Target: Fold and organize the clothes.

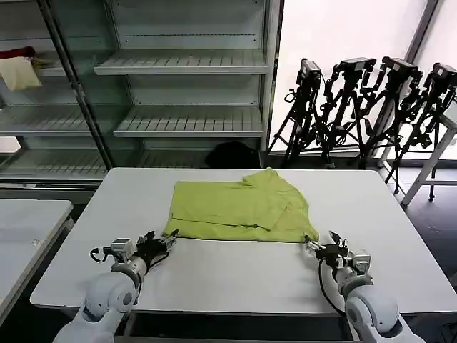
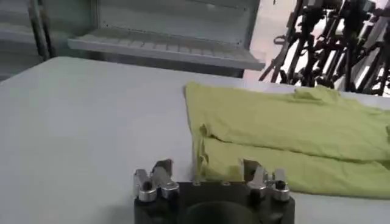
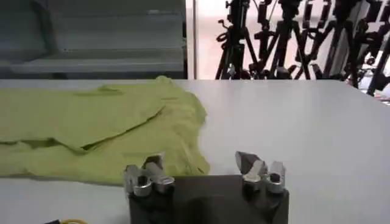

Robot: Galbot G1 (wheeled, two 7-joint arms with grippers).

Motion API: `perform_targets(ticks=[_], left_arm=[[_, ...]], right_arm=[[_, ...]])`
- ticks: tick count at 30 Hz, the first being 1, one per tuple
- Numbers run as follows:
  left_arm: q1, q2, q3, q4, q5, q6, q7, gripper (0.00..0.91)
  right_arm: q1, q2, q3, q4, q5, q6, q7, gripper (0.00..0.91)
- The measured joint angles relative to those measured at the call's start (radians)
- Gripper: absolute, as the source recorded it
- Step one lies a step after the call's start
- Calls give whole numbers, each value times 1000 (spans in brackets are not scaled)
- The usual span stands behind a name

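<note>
The clothes are one lime-green T-shirt (image 1: pixel 240 204), lying partly folded on the white table (image 1: pixel 214 279), its near edge straight and a sleeve lump at the far right. My left gripper (image 1: pixel 163 240) rests open on the table just off the shirt's near left corner (image 2: pixel 204 161). My right gripper (image 1: pixel 323 244) is open too, low over the table by the shirt's near right corner (image 3: pixel 183 161). Neither holds cloth. In the left wrist view the left gripper (image 2: pixel 207 170) faces the shirt's folded edge; in the right wrist view the right gripper (image 3: pixel 202 163) has bare table beside the shirt.
Grey metal shelving (image 1: pixel 189 121) stands behind the table, with a pale yellow cloth (image 1: pixel 19 73) and a red cloth (image 1: pixel 18 53) on a far-left shelf. Black tripods (image 1: pixel 364 107) stand at the back right. A second white table (image 1: pixel 25 236) sits to the left.
</note>
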Motion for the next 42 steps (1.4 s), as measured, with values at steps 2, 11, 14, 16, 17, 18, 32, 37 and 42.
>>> perform_targets(ticks=[2, 11, 14, 16, 17, 18, 32, 37, 42], left_arm=[[-1, -1, 2, 4, 0, -2, 0, 282], [1, -1, 1, 11, 0, -5, 0, 20], [2, -1, 1, 12, 0, -8, 3, 20], [2, -1, 1, 15, 1, -10, 5, 20], [2, -1, 1, 17, 1, -12, 7, 20], [2, -1, 1, 18, 1, -14, 9, 20], [-2, 6, 4, 5, 3, -39, 28, 10], [5, 17, -3, -11, 1, -38, 24, 10], [21, 31, -14, -41, 4, -23, 9, 10]], right_arm=[[0, 2, -4, -8, -1, 2, -2, 413], [0, 4, -18, -16, -17, 9, -20, 101], [2, 6, -20, -16, -23, 9, -22, 50], [2, 6, -20, -16, -24, 10, -23, 30], [2, 6, -20, -16, -25, 10, -23, 30], [1, 5, -20, -16, -25, 10, -24, 20], [-2, 1, -16, -5, -29, 9, -17, 0], [-17, -15, -3, 22, -22, 0, -8, 0], [-43, -41, 13, 68, -7, -11, 1, 0]])
